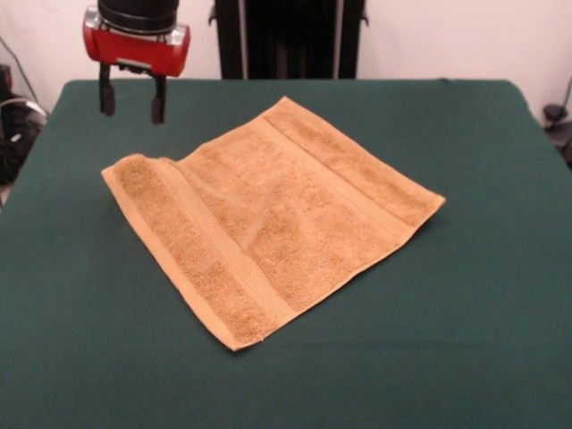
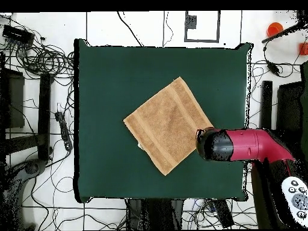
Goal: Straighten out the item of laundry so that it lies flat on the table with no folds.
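The golden-tan towel (image 1: 268,214) lies spread like a diamond in the middle of the dark green table (image 1: 465,340). It is nearly flat, with a small raised fold at its far-left corner and a faint crease in its middle. My gripper (image 1: 132,103) hangs open and empty above the table, just beyond that far-left corner and not touching the cloth. In the overhead view the towel (image 2: 165,123) sits mid-table (image 2: 102,90). The red and black arm head (image 2: 215,145) covers the towel's right corner and hides the fingers.
The robot's dark pedestal (image 1: 286,36) stands behind the table's far edge. Cables (image 2: 42,60) lie on the floor left of the table. A remote control (image 2: 296,194) lies at the lower right and an orange object (image 2: 275,28) at the upper right.
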Controlling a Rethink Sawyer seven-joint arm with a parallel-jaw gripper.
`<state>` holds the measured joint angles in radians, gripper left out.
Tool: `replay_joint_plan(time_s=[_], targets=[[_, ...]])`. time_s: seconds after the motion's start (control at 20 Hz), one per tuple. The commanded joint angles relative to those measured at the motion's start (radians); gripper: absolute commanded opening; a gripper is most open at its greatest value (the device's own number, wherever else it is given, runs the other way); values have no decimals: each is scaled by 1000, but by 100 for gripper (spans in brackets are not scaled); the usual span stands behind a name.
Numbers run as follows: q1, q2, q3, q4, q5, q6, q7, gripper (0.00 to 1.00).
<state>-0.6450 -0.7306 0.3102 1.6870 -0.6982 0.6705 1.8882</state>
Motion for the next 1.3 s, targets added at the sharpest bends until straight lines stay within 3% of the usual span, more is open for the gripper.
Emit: replay_joint_plan(time_s=[0.05,0.2,0.4,1.3], targets=[[44,90,103,0,-59,-86,-127,100],[13,123,141,20,-14,-145,-105,100],[12,136,152,6,8,-131,-106,100],[-20,228,166,-20,-45,-241,-102,100]])
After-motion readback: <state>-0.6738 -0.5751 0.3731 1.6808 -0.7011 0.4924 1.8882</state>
